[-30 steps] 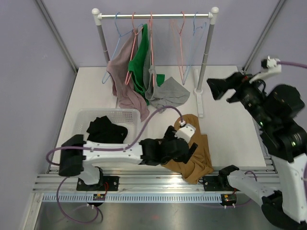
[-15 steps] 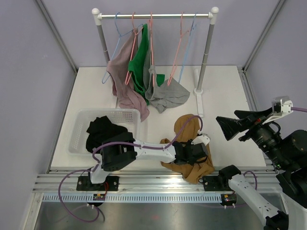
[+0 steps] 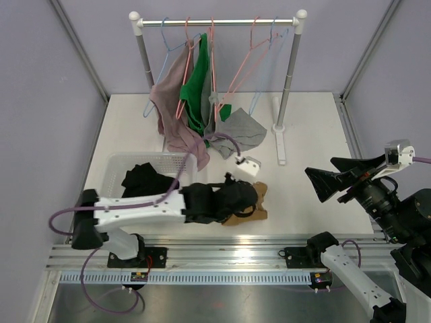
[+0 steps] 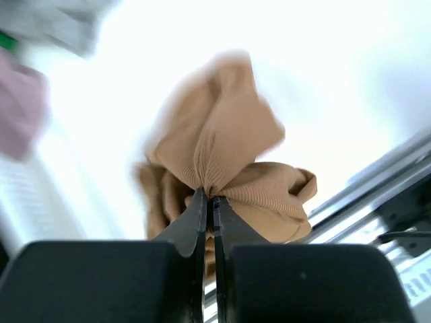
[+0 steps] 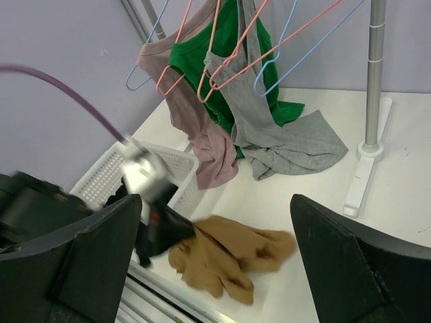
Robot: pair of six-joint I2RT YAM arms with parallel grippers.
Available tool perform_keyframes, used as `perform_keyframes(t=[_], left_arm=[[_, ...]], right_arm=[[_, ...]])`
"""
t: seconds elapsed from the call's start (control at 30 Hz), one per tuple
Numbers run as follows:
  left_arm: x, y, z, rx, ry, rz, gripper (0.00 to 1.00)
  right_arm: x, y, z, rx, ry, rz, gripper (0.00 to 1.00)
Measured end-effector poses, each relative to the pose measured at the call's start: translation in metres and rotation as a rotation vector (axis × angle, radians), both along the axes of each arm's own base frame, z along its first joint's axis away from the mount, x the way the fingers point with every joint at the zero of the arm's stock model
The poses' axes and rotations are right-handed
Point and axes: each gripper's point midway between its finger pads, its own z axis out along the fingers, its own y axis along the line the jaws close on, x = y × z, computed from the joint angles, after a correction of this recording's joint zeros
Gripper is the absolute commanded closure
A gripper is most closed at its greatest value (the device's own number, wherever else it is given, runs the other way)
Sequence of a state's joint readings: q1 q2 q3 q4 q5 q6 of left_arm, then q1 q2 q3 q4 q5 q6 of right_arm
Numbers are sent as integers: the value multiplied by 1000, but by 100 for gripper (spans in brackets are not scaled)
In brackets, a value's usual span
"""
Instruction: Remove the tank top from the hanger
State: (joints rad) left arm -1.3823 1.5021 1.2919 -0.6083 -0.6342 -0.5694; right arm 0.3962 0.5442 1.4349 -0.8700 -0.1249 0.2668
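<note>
The left fingers [image 4: 188, 225] are clenched on a fold of the brown tank top [image 3: 254, 210], which is being lifted off the desk [image 3: 316, 134] rather than hung, just right of the basket [image 3: 116, 176]. The right fingers [image 5: 350, 269] hang released, well apart. Removal looks done for this one; the next move probably calls for dropping it into the basket. Behind, 3 other tops [image 3: 196, 81] drape from the rack [image 3: 219, 22], between purple walls [image 3: 40, 101].

Five hangers [image 3: 234, 74], one basket [image 3: 114, 168], one rack [image 3: 289, 74]
</note>
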Motion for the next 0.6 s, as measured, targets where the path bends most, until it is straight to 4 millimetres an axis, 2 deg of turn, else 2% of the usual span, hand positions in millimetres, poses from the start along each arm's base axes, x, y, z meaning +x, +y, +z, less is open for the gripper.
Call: perform_keyframes(t=[0.13, 0.27, 0.37, 0.43, 0.6], left_arm=[[20, 49, 93, -137, -126, 115, 100], [38, 105, 147, -181, -208, 242, 100], [54, 150, 168, -170, -247, 345, 100], [64, 180, 174, -155, -261, 420, 100], [80, 245, 171, -106, -274, 597, 100]], right_arm=[[0, 0, 0, -2, -1, 0, 0], [-1, -1, 2, -6, -10, 0, 1], [-4, -2, 7, -5, -25, 0, 0], [-6, -3, 11, -3, -35, 0, 1], [-6, -3, 16, 0, -44, 0, 1]])
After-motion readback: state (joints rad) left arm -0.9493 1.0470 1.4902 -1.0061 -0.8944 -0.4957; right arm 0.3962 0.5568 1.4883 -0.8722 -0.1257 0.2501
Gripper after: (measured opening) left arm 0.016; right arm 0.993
